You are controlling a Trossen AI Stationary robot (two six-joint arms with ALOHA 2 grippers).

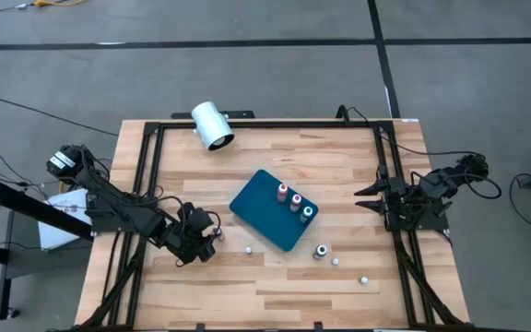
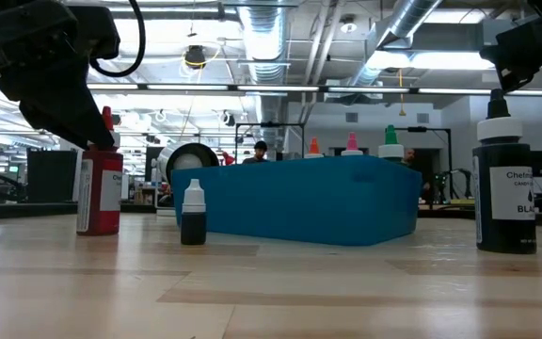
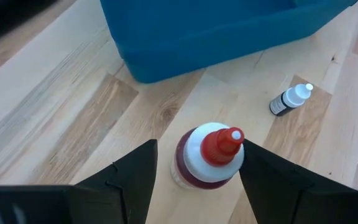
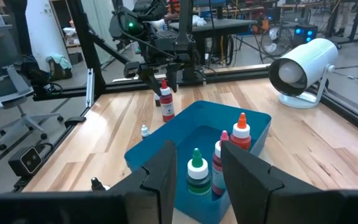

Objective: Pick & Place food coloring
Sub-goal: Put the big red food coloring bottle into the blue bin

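— Standing upright on the surface (image 1: 275, 286), the red-capped food coloring bottle (image 3: 207, 157) has its long axis vertical and its nozzle pointing up. Where do we place the left claw (image 3: 194, 180)?

— We find it over that bottle, fingers spread wide to either side of the cap, not gripping. In the high view it sits near the left front of the surface, close to the teal tray (image 1: 264, 221).

— And the remaining bottles?

— We count three upright in the tray: an orange-topped bottle (image 4: 241, 132), a pink-topped bottle (image 4: 219, 162) and a green-topped bottle (image 4: 197, 172), all nozzles up. A small dark bottle with a white cap (image 3: 290, 99) stands upright on the surface near the tray. A larger black bottle (image 2: 506, 184) stands upright to the right of the tray in the low view.

— The right claw (image 1: 365, 197)?

— We note it waits at the right edge of the surface, fingers parted, holding nothing.

— Anything else?

— A white cylinder (image 1: 213, 125) lies on its side at the back edge.
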